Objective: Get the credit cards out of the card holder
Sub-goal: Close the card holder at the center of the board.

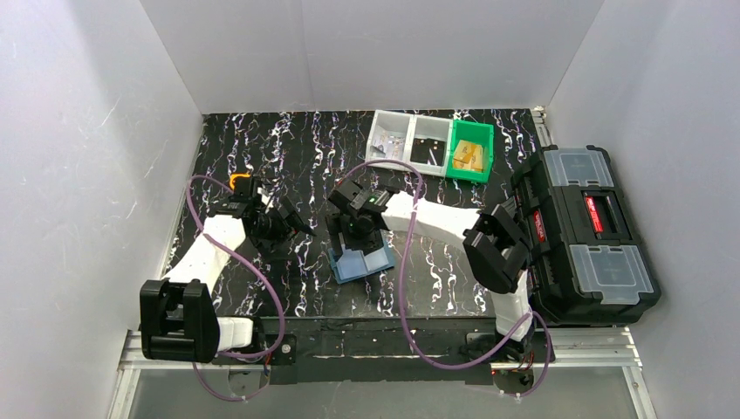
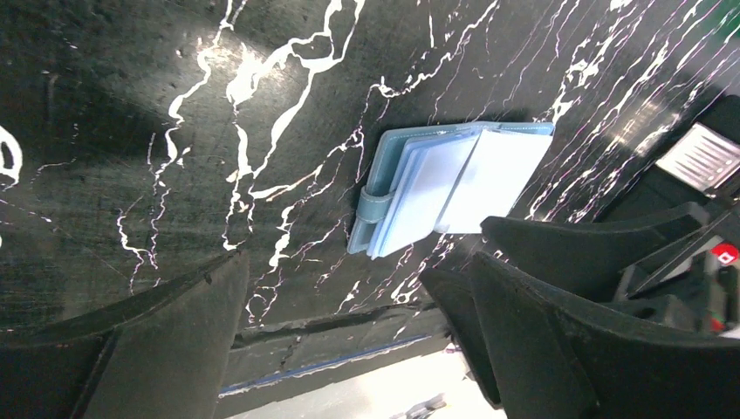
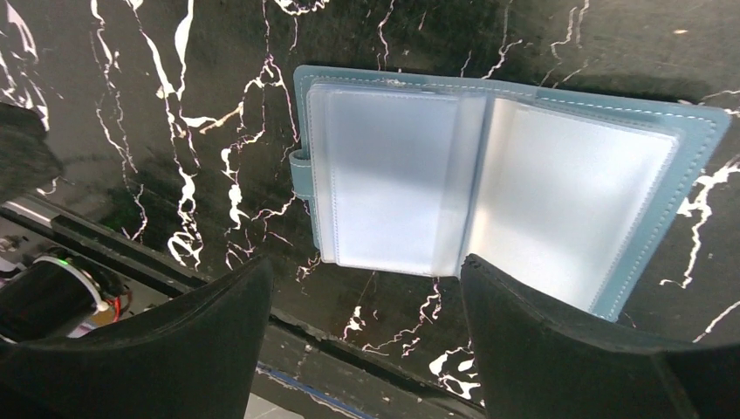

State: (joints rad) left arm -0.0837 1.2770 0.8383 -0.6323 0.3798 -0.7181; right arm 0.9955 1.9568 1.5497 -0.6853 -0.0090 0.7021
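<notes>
The dusty-blue card holder [image 1: 362, 264] lies open on the black marbled table, its frosted plastic sleeves [image 3: 393, 175] fanned upward. I cannot make out any credit cards inside the sleeves. My right gripper [image 3: 366, 292] hovers just above the holder's near edge, open, with nothing between its fingers; its right fingertip [image 3: 524, 305] overlaps the right-hand page. My left gripper [image 2: 349, 310] stands open to the left of the card holder [image 2: 436, 188], apart from it and holding nothing. In the top view the left gripper [image 1: 284, 223] sits a short way left of the right gripper [image 1: 356, 234].
Two clear bins [image 1: 408, 140] and a green bin [image 1: 471, 150] stand at the back of the table. A black toolbox [image 1: 585, 231] fills the right side. The table's front edge [image 3: 349, 367] runs close below the holder. White walls enclose the space.
</notes>
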